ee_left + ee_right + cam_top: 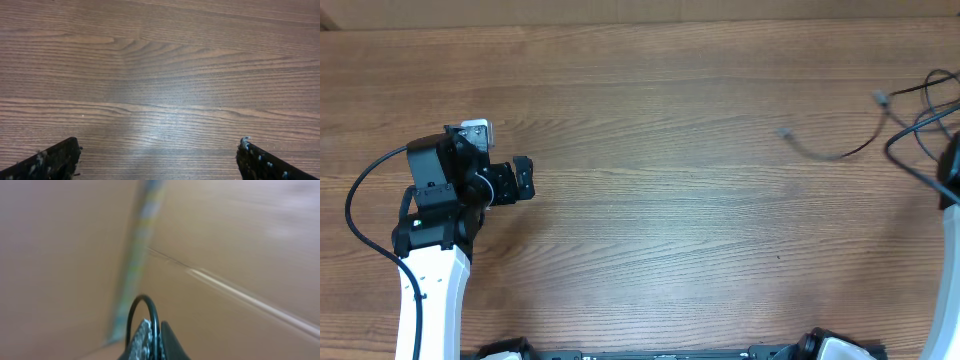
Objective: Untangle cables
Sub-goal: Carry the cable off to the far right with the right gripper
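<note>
A brown wood-grain table (650, 90) fills the overhead view. The cables (917, 120) lie in loose strands at its far right edge, partly cut off, one strand blurred. The left claw (159, 145) gapes wide over bare wood, holding nothing. The right wrist view is badly blurred; the right claw (155, 342) is pinched tight on a thin black loop of the cables.

The left arm (430, 290) comes up from the near edge of the tabletop (660, 250) on its left side. Its wrist bends over the wood, and the left gripper (159, 152) hangs low above the tabletop with fingers spread wide. The right arm (950, 260) stands at the tabletop's right edge, mostly outside the overhead view, and the right gripper (154, 340) is pinched tight on a thin loop of cable (143, 297).
</note>
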